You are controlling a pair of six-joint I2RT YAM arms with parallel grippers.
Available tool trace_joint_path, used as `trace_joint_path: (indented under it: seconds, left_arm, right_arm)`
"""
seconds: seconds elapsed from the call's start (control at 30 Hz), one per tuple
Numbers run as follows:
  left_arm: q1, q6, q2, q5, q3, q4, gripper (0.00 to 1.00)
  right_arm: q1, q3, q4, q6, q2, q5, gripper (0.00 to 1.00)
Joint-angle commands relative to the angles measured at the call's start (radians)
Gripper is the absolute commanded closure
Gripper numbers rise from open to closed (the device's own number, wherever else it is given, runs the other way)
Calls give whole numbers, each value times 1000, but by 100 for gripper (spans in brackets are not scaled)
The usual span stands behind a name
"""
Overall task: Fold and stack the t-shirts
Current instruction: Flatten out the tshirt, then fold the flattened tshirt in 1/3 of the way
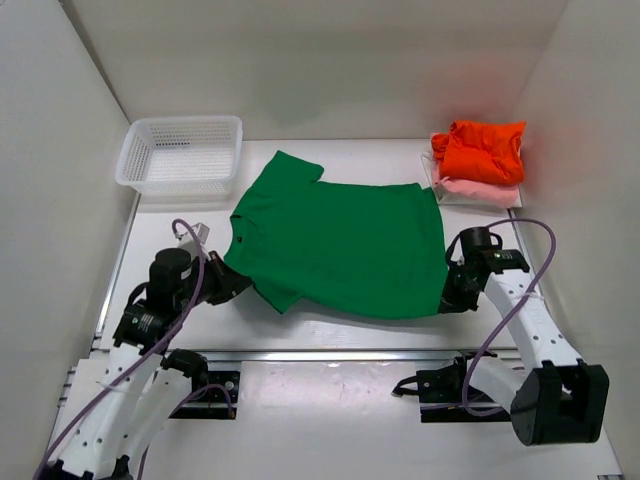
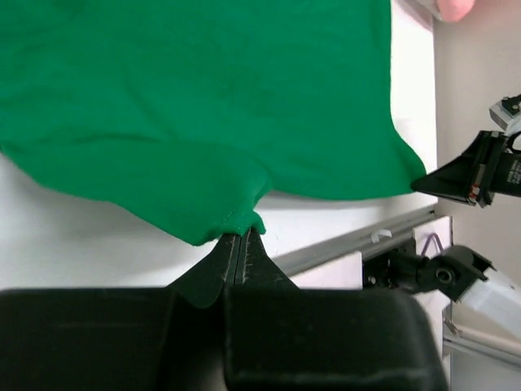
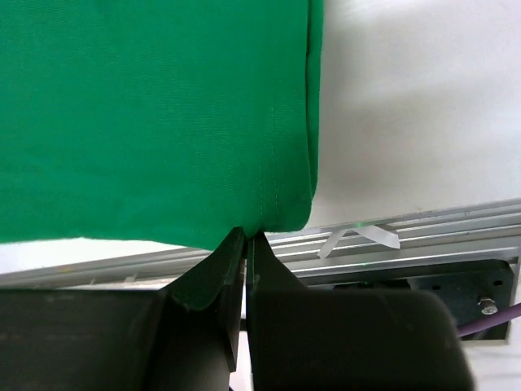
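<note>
The bright green t-shirt is spread out in the middle of the table, neck to the left, its near edge lifted by both grippers. My left gripper is shut on its near-left sleeve edge; in the left wrist view the closed tips pinch a fold of the green cloth. My right gripper is shut on the near-right hem corner; in the right wrist view the tips pinch the hem of the green cloth. The orange t-shirt lies folded on the pale pink t-shirt at the back right.
A white mesh basket stands at the back left. White walls close in the left, back and right sides. A metal rail runs along the table's near edge, in front of both arm bases.
</note>
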Motion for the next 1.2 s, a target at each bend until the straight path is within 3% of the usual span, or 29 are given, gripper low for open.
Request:
trace_joint_path:
  seconds: [0.0, 0.2, 0.63, 0.97, 1.03, 1.07, 1.1, 1.13, 1.17]
  left_arm:
    - [8, 21, 85, -41, 20, 128, 100]
    - [111, 61, 243, -20, -6, 306, 100]
    - [118, 176, 607, -64, 140, 463, 100]
    - [146, 167, 808, -104, 197, 588, 100]
    - [174, 144, 829, -133, 206, 636, 100]
    - [195, 134, 846, -121, 218, 673, 89]
    - [212, 124, 846, -110, 238, 697, 57]
    - [220, 116, 861, -88, 246, 708, 53]
    - [235, 114, 871, -45, 259, 714, 56]
  right_arm:
    - [2, 68, 30, -54, 66, -34, 100]
    - [-7, 157, 96, -94, 233, -14, 100]
    - [-84, 334, 190, -131, 499, -5, 100]
    - [-93, 403, 300, -110, 631, -36, 100]
    - [-97, 429, 361, -120, 641, -22, 88]
    - [-100, 429, 407, -117, 637, -7, 83]
    - [-105, 431, 431, -116, 622, -1, 70]
    - [-104, 414, 473, -108, 606, -1, 57]
    - [-117, 394, 512, -91, 577, 2, 52]
